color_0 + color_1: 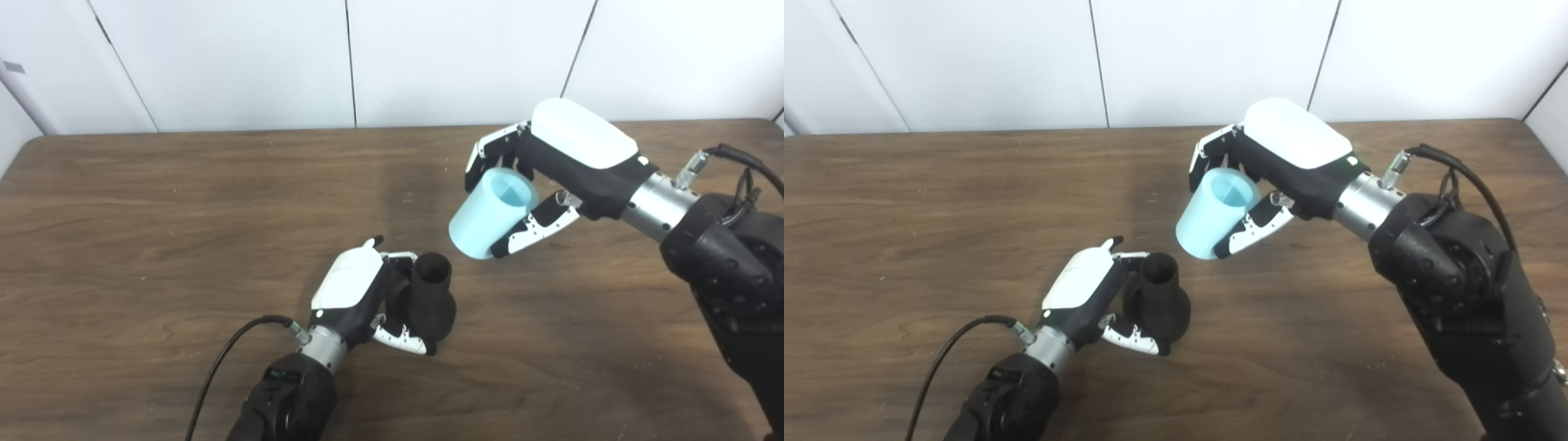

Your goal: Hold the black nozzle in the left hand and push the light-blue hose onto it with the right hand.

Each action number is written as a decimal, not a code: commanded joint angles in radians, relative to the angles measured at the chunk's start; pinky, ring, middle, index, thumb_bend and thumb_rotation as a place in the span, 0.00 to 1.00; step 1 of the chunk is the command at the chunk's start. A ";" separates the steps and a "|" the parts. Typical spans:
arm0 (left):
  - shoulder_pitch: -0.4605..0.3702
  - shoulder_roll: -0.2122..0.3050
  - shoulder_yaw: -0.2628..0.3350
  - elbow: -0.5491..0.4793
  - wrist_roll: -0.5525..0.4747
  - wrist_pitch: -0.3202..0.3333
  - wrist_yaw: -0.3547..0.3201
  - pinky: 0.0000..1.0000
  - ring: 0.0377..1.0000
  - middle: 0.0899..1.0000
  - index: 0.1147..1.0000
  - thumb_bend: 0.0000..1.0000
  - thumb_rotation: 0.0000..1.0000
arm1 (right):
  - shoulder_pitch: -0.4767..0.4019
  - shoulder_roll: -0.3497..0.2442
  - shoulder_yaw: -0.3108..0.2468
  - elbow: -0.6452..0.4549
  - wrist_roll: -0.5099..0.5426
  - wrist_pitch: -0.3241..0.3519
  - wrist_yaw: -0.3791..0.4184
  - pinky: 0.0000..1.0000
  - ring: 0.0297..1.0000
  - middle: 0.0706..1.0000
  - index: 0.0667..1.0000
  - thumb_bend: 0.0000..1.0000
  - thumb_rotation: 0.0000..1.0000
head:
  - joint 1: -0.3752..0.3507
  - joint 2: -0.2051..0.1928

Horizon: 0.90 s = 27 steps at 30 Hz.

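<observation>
The black nozzle stands upright near the table's middle front, its narrow open neck pointing up. My left hand is shut around its bulbous body from the left. The light-blue hose, a short wide tube, hangs tilted above the table to the upper right of the nozzle. My right hand is shut on the hose, thumb below and fingers over its far side. A clear gap separates the hose's lower end from the nozzle's neck.
The brown wooden table spreads around both hands, with white wall panels behind its far edge. A black cable runs from my left wrist toward the front edge.
</observation>
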 commanded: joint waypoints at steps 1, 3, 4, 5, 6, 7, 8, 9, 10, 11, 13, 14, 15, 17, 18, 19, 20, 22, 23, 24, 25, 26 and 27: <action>0.013 0.008 -0.018 0.036 0.011 0.034 -0.055 1.00 0.71 0.49 0.38 0.52 0.00 | -0.016 0.006 -0.004 -0.030 -0.016 0.008 -0.005 0.33 0.40 0.45 0.47 0.50 0.00 | 0.001 0.001; 0.014 0.006 -0.019 0.035 0.011 0.034 -0.056 1.00 0.71 0.49 0.38 0.52 0.00 | -0.009 0.015 0.001 -0.031 -0.019 0.012 -0.002 0.33 0.40 0.45 0.47 0.50 0.00 | -0.001 0.003; 0.015 0.006 -0.020 0.034 0.011 0.034 -0.056 1.00 0.71 0.49 0.38 0.52 0.00 | -0.008 0.018 0.003 -0.032 -0.021 0.015 0.000 0.33 0.40 0.45 0.47 0.50 0.00 | -0.002 0.003; 0.015 0.006 -0.021 0.033 0.012 0.035 -0.057 1.00 0.71 0.49 0.38 0.52 0.00 | -0.010 0.022 0.004 -0.036 -0.022 0.020 0.004 0.33 0.40 0.45 0.47 0.50 0.00 | -0.002 0.003; 0.015 0.006 -0.021 0.032 0.013 0.036 -0.057 1.00 0.71 0.49 0.38 0.52 0.00 | -0.011 0.024 0.005 -0.039 -0.023 0.025 0.008 0.33 0.40 0.45 0.46 0.50 0.00 | -0.002 0.003; 0.015 0.006 -0.021 0.031 0.013 0.036 -0.059 1.00 0.71 0.49 0.38 0.52 0.00 | -0.015 0.027 0.004 -0.044 -0.022 0.031 0.014 0.33 0.41 0.45 0.46 0.50 0.00 | -0.003 0.003; 0.014 0.006 -0.021 0.031 0.014 0.037 -0.059 1.00 0.71 0.49 0.38 0.52 0.00 | -0.017 0.029 0.003 -0.048 -0.021 0.036 0.018 0.32 0.41 0.46 0.46 0.50 0.00 | -0.003 0.003; 0.014 0.006 -0.021 0.032 0.014 0.037 -0.059 1.00 0.71 0.49 0.38 0.52 0.00 | -0.022 0.032 0.001 -0.053 -0.018 0.042 0.024 0.32 0.41 0.46 0.46 0.50 0.00 | -0.003 0.004; 0.013 0.006 -0.021 0.033 0.013 0.037 -0.059 1.00 0.71 0.49 0.38 0.52 0.00 | -0.026 0.033 -0.001 -0.057 -0.016 0.048 0.028 0.32 0.41 0.46 0.46 0.50 0.00 | -0.003 0.004; 0.013 0.006 -0.022 0.033 0.013 0.036 -0.059 1.00 0.71 0.49 0.38 0.52 0.00 | -0.031 0.035 -0.003 -0.062 -0.012 0.054 0.032 0.32 0.41 0.46 0.46 0.50 0.00 | -0.004 0.003; 0.015 0.006 -0.023 0.033 0.012 0.035 -0.058 1.00 0.71 0.49 0.38 0.52 0.00 | -0.043 0.037 -0.008 -0.070 -0.001 0.063 0.036 0.32 0.41 0.46 0.47 0.50 0.00 | -0.003 0.003; 0.015 0.006 -0.024 0.033 0.012 0.035 -0.059 1.00 0.71 0.49 0.38 0.52 0.00 | -0.049 0.039 -0.011 -0.071 0.006 0.063 0.034 0.32 0.41 0.46 0.47 0.50 0.00 | -0.003 0.003; 0.015 0.006 -0.025 0.033 0.013 0.034 -0.059 1.00 0.71 0.49 0.38 0.52 0.00 | -0.053 0.039 -0.013 -0.071 0.011 0.062 0.031 0.32 0.41 0.47 0.47 0.50 0.00 | -0.003 0.003; 0.013 0.007 -0.026 0.036 0.014 0.034 -0.058 1.00 0.71 0.49 0.38 0.52 0.00 | -0.059 0.040 -0.014 -0.070 0.017 0.055 0.026 0.31 0.41 0.47 0.48 0.50 0.00 | -0.003 0.002; 0.012 0.007 -0.026 0.038 0.015 0.034 -0.058 1.00 0.71 0.49 0.38 0.52 0.00 | -0.059 0.041 -0.014 -0.069 0.019 0.050 0.023 0.31 0.41 0.47 0.48 0.50 0.00 | -0.004 0.004; 0.011 0.008 -0.026 0.039 0.016 0.035 -0.058 1.00 0.71 0.49 0.38 0.52 0.00 | -0.057 0.042 -0.013 -0.067 0.019 0.043 0.019 0.31 0.41 0.47 0.48 0.50 0.00 | -0.004 0.004; 0.009 0.008 -0.026 0.040 0.017 0.036 -0.058 1.00 0.71 0.49 0.38 0.52 0.00 | -0.054 0.042 -0.012 -0.066 0.019 0.036 0.015 0.31 0.41 0.47 0.47 0.50 0.00 | -0.004 0.003; 0.008 0.007 -0.026 0.039 0.018 0.038 -0.060 1.00 0.71 0.49 0.38 0.52 0.00 | -0.044 0.046 -0.006 -0.061 0.013 0.019 0.008 0.31 0.41 0.47 0.47 0.50 0.00 | -0.004 0.004; 0.007 0.006 -0.026 0.038 0.018 0.040 -0.061 1.00 0.71 0.49 0.38 0.52 0.00 | -0.040 0.047 -0.004 -0.059 0.011 0.011 0.005 0.31 0.41 0.47 0.48 0.50 0.00 | -0.005 0.004; 0.007 0.006 -0.026 0.038 0.019 0.041 -0.062 1.00 0.71 0.49 0.38 0.52 0.00 | -0.037 0.048 -0.003 -0.057 0.010 0.006 0.004 0.31 0.41 0.47 0.48 0.50 0.00 | -0.005 0.004; 0.006 0.005 -0.027 0.037 0.019 0.042 -0.063 1.00 0.71 0.49 0.38 0.52 0.00 | -0.033 0.049 -0.003 -0.055 0.009 0.001 0.003 0.31 0.41 0.47 0.48 0.50 0.00 | -0.006 0.004; 0.006 0.004 -0.027 0.035 0.019 0.044 -0.064 1.00 0.71 0.49 0.38 0.52 0.00 | -0.029 0.051 -0.001 -0.053 0.006 -0.004 0.003 0.31 0.41 0.47 0.48 0.50 0.00 | -0.007 0.005; 0.006 0.003 -0.027 0.034 0.019 0.046 -0.065 1.00 0.71 0.49 0.38 0.52 0.00 | -0.024 0.054 0.002 -0.051 0.002 -0.009 0.003 0.31 0.41 0.47 0.48 0.50 0.00 | -0.007 0.005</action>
